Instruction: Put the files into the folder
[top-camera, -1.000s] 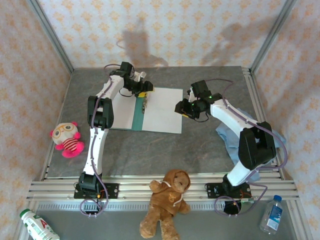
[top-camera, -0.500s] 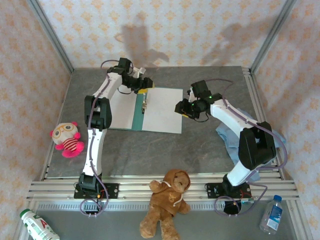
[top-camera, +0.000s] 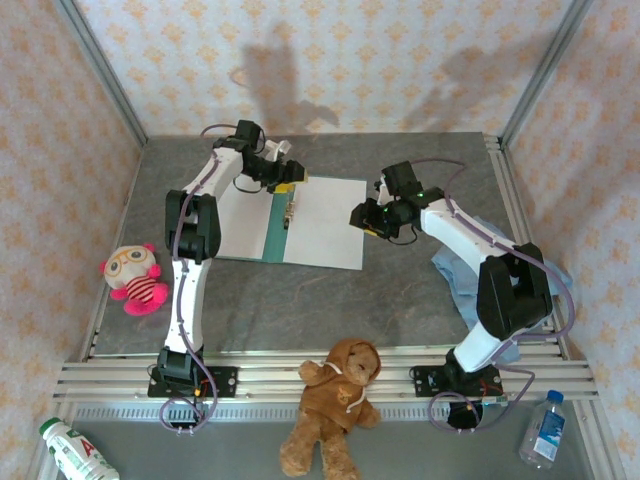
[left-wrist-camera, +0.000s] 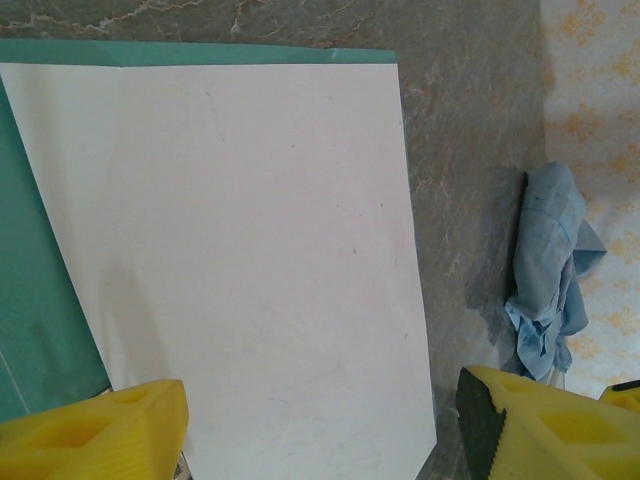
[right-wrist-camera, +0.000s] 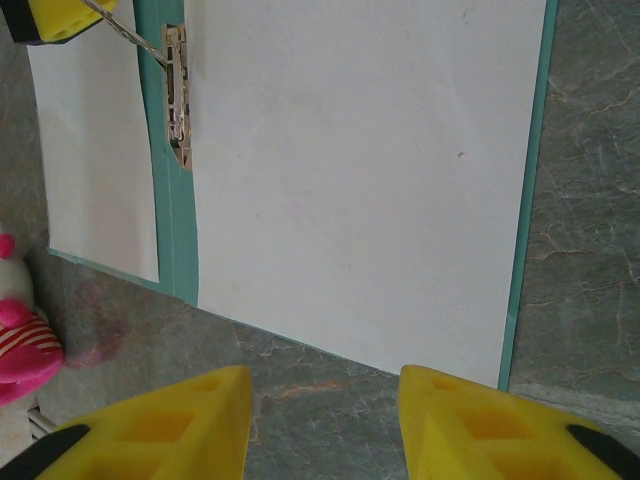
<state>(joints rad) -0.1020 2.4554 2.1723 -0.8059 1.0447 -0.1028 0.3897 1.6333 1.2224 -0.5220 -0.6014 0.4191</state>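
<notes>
Left gripper, jaws apart, over the folder

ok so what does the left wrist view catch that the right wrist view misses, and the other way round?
Left wrist, not right wrist: the crumpled blue cloth lying on the table, and the patterned wall behind it.
Right wrist, not left wrist: the metal clip on the spine of the folder, the second white sheet lying left of that spine, and the pink plush toy at the frame's edge.
Both: the large white sheet lying flat in the open teal folder, and the grey marble table.
</notes>
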